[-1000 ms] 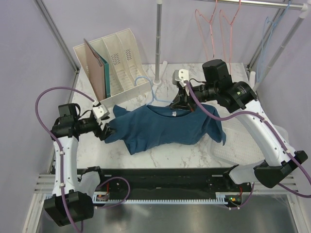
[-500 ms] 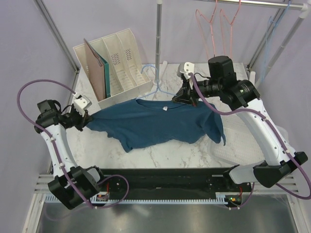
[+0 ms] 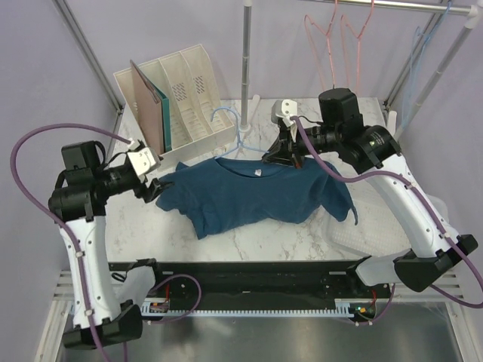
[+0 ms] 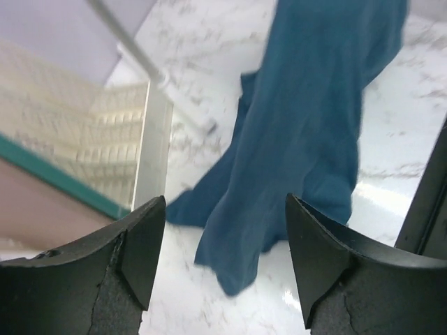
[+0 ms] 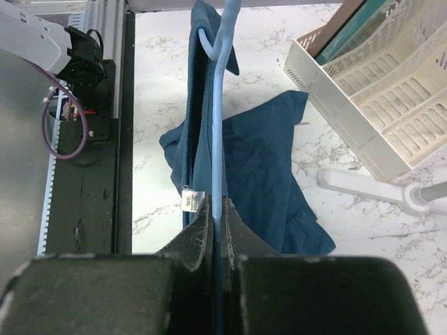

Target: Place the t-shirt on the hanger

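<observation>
Bright, even, diffuse light fills all three views. The t-shirt casts only a faint, soft shadow on the table. In the left wrist view the table carries a white glare patch, and the left hand looks dark and soft-edged. The right hand is blurred near the lens; the hanger sharpens farther off.

The white marble-patterned table top carried a cream slotted plastic file rack at its far left corner, and just beside it stood the white foot of an upright metal pole. A dark teal-blue cotton t-shirt lay partly crumpled across the middle. A white textured sheet lay near the right edge.
</observation>
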### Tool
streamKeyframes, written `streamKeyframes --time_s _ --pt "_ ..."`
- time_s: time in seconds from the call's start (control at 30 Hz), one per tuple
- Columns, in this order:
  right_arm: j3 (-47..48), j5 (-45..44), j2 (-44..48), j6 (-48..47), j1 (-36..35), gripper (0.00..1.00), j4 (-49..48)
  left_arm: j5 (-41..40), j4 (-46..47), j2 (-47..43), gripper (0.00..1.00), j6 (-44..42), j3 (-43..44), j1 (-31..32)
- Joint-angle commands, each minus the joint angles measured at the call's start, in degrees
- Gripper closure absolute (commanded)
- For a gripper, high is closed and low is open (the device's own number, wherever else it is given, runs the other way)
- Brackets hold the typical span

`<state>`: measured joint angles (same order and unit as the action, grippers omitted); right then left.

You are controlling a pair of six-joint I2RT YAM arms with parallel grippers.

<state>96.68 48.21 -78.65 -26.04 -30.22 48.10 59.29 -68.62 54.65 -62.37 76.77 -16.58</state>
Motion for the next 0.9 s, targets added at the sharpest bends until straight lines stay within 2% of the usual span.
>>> streamKeyframes --time_s 0.0,0.07,0.23,0.27,0.33,0.37,0.4,0.47,0.5,0.53,0.63,0.7,0.87 --pt "1.49 1.28 0.34 1.78 -1.86 1.0 -4.94 -2.49 10.07 -0.87 0.23 20.07 4.35 12.25" --pt "1.93 0.67 0.34 2.39 -2.91 1.0 -5.12 -6.1 12.27 0.1 0.21 22.19 4.96 18.64" --pt "1.93 -1.09 0.34 3.98 -4.85 1.0 -6.0 -15.4 18.51 2.12 0.21 25.46 4.09 29.13" --pt "2.02 -1.44 0.6 4.24 -5.46 1.0 -6.26 -16.56 19.04 2.56 0.21 25.19 4.09 32.45" --pt "2.02 -2.32 0.69 4.86 -5.82 1.0 -6.7 -19.81 19.14 4.13 0.3 24.67 4.0 35.81" --pt "2.1 -2.59 0.69 5.12 -6.08 1.0 -6.79 -20.52 19.14 4.49 0.36 24.32 3.91 38.52" --pt "2.1 -2.68 0.69 5.56 -6.26 1.0 -6.79 -20.96 19.05 4.76 0.6 23.7 3.82 39.51" --pt "1.84 -2.5 0.78 6.18 -6.43 0.82 -5.91 -21.58 19.14 5.37 0.9 21.07 3.56 41.09" --pt "1.84 -2.24 0.78 6.53 -6.43 0.71 -5.3 -22.02 19.22 5.55 0.98 19.93 3.47 41.1" --pt "1.84 -1.89 0.78 7.23 -6.52 0.52 -4.42 -22.11 19.14 5.81 0.98 16.26 3.12 41.1" --pt "1.49 1.36 1.05 7.41 -6.7 0.28 0.14 -19.57 16.77 5.64 0.98 5.9 2.16 41.1" --pt "1.84 2.15 0.7 7.06 -6.87 0.26 4.36 -18.08 16.68 7.3 0.98 4.45 2.76 41.1" --pt "1.58 1.89 -0.27 4.43 -7.75 0.33 8.68 -16.75 13.78 11.53 0.98 -0.03 7.16 42.59"
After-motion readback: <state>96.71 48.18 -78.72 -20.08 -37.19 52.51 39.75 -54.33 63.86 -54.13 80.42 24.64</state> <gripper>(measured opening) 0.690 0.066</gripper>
